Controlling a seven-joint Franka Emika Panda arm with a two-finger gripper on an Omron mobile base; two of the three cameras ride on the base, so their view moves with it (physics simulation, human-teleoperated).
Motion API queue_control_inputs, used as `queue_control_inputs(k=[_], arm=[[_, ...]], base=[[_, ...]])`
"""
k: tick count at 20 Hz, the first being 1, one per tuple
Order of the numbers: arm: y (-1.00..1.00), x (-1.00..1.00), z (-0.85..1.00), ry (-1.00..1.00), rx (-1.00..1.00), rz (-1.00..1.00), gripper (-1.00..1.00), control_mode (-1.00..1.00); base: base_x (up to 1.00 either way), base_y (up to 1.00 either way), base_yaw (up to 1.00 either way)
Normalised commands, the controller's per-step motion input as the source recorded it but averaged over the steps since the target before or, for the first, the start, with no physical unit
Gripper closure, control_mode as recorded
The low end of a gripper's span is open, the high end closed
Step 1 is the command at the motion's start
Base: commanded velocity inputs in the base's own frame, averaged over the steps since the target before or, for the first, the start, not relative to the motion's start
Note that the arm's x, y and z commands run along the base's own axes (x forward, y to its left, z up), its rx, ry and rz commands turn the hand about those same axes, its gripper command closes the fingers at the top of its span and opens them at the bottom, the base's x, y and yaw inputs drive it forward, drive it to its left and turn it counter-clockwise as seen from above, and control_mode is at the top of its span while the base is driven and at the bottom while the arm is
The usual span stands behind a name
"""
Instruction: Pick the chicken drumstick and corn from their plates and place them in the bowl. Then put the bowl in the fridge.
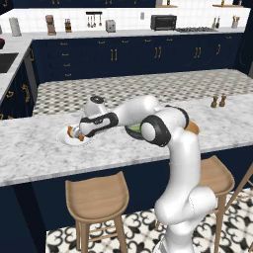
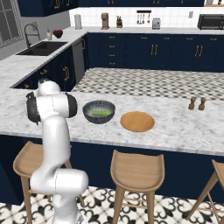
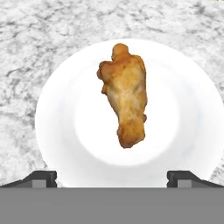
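Open tool over drumstick, centred on white plate

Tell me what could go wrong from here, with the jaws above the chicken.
1. The drumstick lies lengthwise between the open jaws of the gripper; its uneven, tapering shape may slip when they close.
2. It rests on a smooth white plate, so a low approach might push the plate across the counter.
3. The bowl already holds the corn; a careless drop could bounce off its rim.
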Motion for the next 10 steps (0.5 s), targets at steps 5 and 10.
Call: queue_control_inputs(k=[5, 10], arm=[[-0.01, 0.25, -0.08, 0.04, 0.02, -0.04, -1.00, -1.00], [0.00, 0.40, -0.01, 0.05, 0.00, 0.00, -1.00, -1.00]], base=[[0.00, 0.00, 0.00], [0.00, 0.00, 0.00]])
